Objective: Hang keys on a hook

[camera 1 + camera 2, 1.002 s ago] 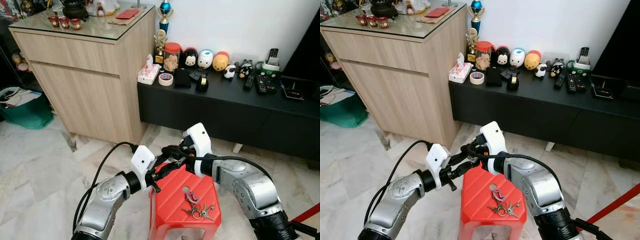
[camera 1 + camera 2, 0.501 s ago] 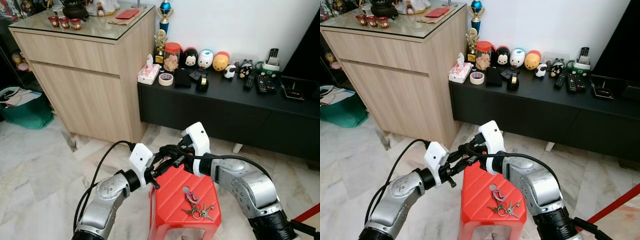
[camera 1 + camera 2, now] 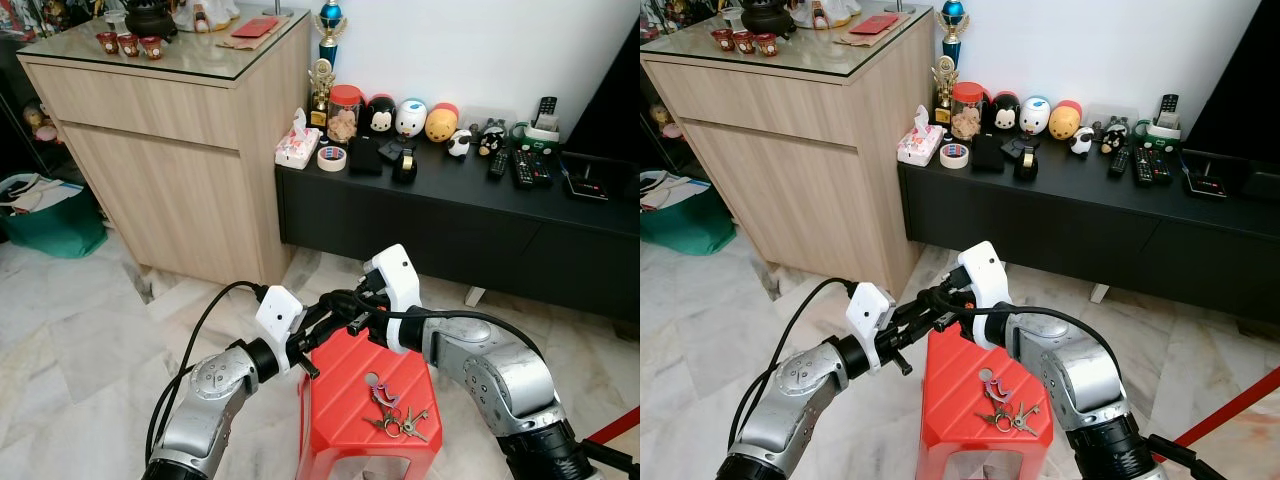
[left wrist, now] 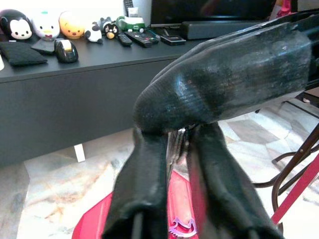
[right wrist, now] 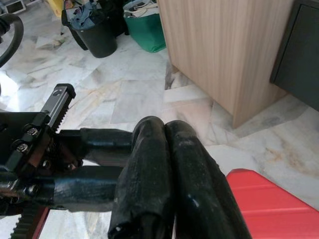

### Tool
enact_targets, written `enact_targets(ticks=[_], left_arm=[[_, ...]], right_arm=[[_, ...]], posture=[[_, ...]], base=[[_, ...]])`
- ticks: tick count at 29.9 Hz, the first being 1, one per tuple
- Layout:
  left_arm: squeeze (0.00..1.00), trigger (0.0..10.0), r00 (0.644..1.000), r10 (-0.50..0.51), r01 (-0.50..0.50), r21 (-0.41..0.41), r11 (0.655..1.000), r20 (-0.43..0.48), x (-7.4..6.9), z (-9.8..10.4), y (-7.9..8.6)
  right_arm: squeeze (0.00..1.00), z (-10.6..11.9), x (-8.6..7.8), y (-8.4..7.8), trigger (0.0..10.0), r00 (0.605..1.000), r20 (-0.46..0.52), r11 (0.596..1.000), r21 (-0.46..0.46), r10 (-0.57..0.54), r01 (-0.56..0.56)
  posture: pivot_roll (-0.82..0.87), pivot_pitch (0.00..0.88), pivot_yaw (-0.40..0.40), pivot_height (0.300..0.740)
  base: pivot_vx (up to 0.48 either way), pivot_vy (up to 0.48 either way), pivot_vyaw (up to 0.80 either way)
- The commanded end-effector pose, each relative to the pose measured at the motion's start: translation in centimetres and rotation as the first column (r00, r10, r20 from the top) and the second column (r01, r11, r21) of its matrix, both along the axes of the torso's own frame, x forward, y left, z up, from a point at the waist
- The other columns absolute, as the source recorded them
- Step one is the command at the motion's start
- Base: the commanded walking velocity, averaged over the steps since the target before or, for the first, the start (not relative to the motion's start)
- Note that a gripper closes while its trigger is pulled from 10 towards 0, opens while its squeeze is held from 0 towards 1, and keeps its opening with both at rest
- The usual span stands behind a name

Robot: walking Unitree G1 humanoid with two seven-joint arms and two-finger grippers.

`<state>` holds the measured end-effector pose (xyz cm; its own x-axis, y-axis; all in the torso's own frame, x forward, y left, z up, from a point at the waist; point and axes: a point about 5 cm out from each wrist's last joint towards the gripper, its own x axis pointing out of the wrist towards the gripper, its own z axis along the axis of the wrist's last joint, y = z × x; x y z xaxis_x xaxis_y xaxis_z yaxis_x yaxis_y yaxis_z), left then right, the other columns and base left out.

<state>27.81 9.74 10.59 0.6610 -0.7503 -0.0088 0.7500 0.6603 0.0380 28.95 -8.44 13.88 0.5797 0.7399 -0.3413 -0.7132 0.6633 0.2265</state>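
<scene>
A bunch of keys (image 3: 393,412) with a pink curved fob (image 4: 182,226) lies on top of a red plastic stool (image 3: 345,385). Both arms meet above the stool's far left edge, a short way from the keys. My left gripper (image 3: 338,322) reaches in from the left, its two black fingers (image 5: 99,144) slightly apart and holding nothing. My right gripper (image 3: 335,300) reaches in from the right and crosses just over the left one. Its fingers (image 5: 164,169) are pressed together and empty.
A tall wooden cabinet (image 3: 180,150) stands at the back left. A low black console (image 3: 450,215) with toys, tape and remotes runs along the wall behind the stool. A green bag (image 3: 50,225) sits on the marble floor at far left. A red bar (image 3: 612,428) slants at lower right.
My left gripper has edged slightly to the left. The right gripper and the keys have stayed where they were.
</scene>
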Motion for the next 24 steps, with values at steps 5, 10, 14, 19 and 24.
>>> enact_targets(ticks=[5,10,14,19,24], left_arm=[[0.0,0.0,1.0,-0.007,0.007,-0.013,1.0,0.007,0.07,0.14,-0.04],[0.0,0.0,1.0,-0.016,0.016,-0.013,1.0,0.007,0.0,0.17,-0.1],[0.0,0.0,1.0,-0.019,0.019,-0.012,1.0,0.009,-0.03,0.17,-0.12],[0.0,0.0,1.0,-0.027,0.027,-0.013,1.0,0.009,-0.08,0.22,-0.18],[0.0,0.0,1.0,-0.031,0.031,-0.016,0.999,0.005,-0.14,0.21,-0.21]], right_arm=[[0.0,0.88,0.02,0.05,10.0,1.0,0.027,1.0,0.011,0.009,-0.009],[0.0,0.84,0.06,0.04,10.0,1.0,0.028,1.0,0.008,0.007,-0.007],[0.0,0.82,0.08,0.02,10.0,1.0,0.028,1.0,0.007,0.006,-0.006],[0.0,0.67,0.09,-0.03,10.0,1.0,0.027,1.0,-0.001,0.005,-0.005],[0.0,0.28,0.55,-0.51,10.0,0.998,0.044,0.998,-0.05,-0.04,0.042]], posture=[[0.07,0.045,-0.073,0.74],[0.07,0.045,-0.073,0.74],[0.07,0.045,-0.073,0.74],[0.07,0.045,-0.073,0.74],[0.07,0.045,-0.073,0.74]], base=[[0.0,0.0,0.0],[0.0,0.0,0.0],[0.0,0.0,0.0],[0.0,0.0,0.0],[0.0,0.0,0.0]])
